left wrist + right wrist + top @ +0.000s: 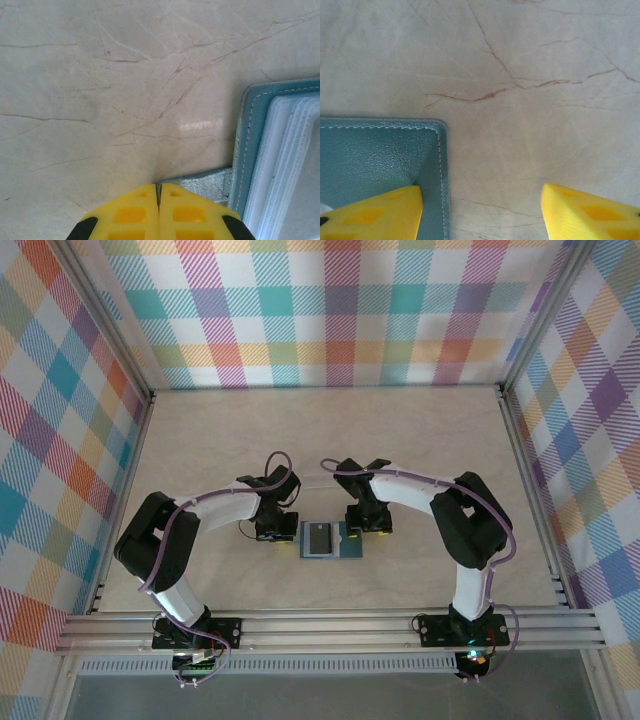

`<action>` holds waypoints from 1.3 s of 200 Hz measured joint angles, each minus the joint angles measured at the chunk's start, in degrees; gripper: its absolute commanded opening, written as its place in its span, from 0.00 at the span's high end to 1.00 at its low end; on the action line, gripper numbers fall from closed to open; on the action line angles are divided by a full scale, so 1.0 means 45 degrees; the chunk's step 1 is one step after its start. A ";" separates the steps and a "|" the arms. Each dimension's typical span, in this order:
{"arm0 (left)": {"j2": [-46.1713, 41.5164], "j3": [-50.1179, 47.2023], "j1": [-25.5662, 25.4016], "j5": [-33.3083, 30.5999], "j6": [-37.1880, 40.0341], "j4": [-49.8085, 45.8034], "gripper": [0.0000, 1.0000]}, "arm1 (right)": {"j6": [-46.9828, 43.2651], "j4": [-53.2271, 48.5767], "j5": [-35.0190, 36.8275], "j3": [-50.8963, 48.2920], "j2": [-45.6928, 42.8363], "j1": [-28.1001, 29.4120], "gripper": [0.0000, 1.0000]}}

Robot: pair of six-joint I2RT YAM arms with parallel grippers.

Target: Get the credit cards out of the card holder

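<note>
The teal card holder [342, 540] lies open and flat on the table between my two grippers. A dark credit card [320, 538] rests on its inside. In the left wrist view its teal border [250, 145] frames the pale slotted inside [292, 160], and a grey flap [207, 182] sticks out from its edge. My left gripper [159, 196] is shut, with the flap's edge pinched between the yellow fingertips. My right gripper [482, 212] is open at the holder's opposite side. One finger [375, 212] rests over the teal corner [375, 150], the other finger [590, 215] over bare table.
The pale marbled tabletop [320, 440] stretches behind the holder. Checked cloth walls [330, 310] on a metal frame close in the back and both sides. An aluminium rail [330, 625] runs along the near edge by the arm bases.
</note>
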 measured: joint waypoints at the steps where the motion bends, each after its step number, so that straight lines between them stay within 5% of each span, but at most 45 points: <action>1: -0.0005 0.0000 0.0000 0.0000 0.0000 0.0000 0.95 | -0.0005 -0.0005 0.0000 0.0000 0.0000 0.0000 0.32; 53: -0.0447 0.0107 0.0000 0.0155 -0.0010 -0.0117 0.85 | -0.0078 -0.0563 0.0384 0.0282 -0.0068 0.0000 0.29; 147: -0.1224 0.1574 -0.0175 0.1166 -0.0010 -0.0539 0.86 | -0.0155 -0.1248 -0.0272 0.1690 -0.1545 0.0000 0.30; 206: -0.0180 0.1967 -0.0996 0.1957 -0.0355 -0.0063 0.97 | -0.0078 -0.0461 -0.2521 0.1851 -0.2181 0.0000 0.53; 260: 0.0053 0.1559 -0.0748 0.2239 -0.0636 0.0578 0.98 | 0.0627 0.1826 -0.5309 0.0510 -0.2055 0.0000 0.60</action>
